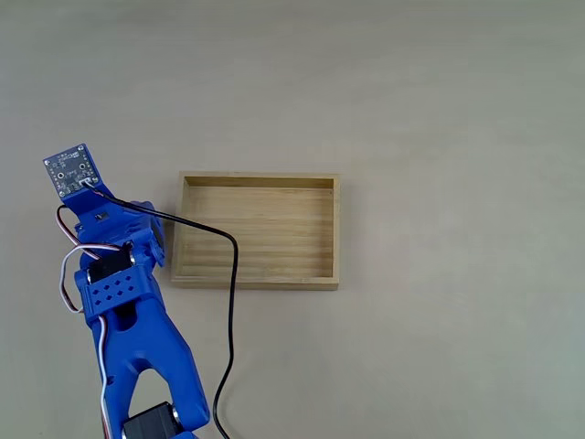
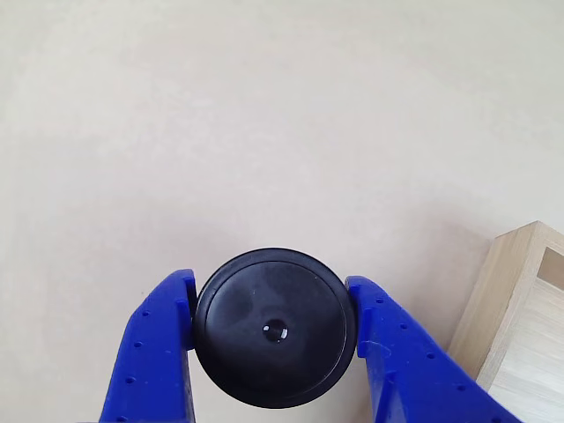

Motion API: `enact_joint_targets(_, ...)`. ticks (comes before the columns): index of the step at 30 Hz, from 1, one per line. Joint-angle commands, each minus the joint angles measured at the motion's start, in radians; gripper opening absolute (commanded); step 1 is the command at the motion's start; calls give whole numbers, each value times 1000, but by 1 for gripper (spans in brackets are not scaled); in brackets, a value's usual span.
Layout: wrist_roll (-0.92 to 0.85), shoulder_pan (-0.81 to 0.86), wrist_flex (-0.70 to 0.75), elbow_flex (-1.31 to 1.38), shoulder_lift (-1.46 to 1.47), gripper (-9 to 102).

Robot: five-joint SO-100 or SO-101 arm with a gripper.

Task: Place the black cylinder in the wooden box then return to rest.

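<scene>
In the fixed view my arm (image 1: 128,311) comes up from the bottom left, with a small circuit board (image 1: 71,170) at its far end and a black cable (image 1: 228,311) looping down past it. The box (image 1: 257,277) lies just to the right of my wrist, its left wall close beside the blue housing, and its floor is bare. From here my fingers and the cylinder are hidden under the arm, so this view cannot say what they hold.

In the other view the cylinder (image 2: 274,328) sits between my two blue fingers (image 2: 154,352), round top facing the camera, with a small bright glint near its middle. Both pads press against its curved side, left and right, so my gripper (image 2: 274,339) is closed on it across the widest part. A corner of the box (image 2: 515,300) shows at the right edge, near but apart from my right finger. Whether the cylinder is lifted or resting on the table (image 2: 264,115) I cannot tell.

I judge it rigid and light, likely plastic. The side wall looks smooth and round, so it could roll or slip out if I squeeze off-centre. Holding across the full width, as now, seems the safest grip, and firm pressure should do no harm.
</scene>
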State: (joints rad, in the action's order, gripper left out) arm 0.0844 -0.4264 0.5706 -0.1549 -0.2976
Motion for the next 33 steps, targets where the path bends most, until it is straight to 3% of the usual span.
enact_joint_targets(1, 6, 9, 3, 75, 169, 20)
enact_joint_targets(14, 5, 3, 46, 110, 241, 20)
enact_joint_targets(33, 98, 54, 259, 135, 425, 20)
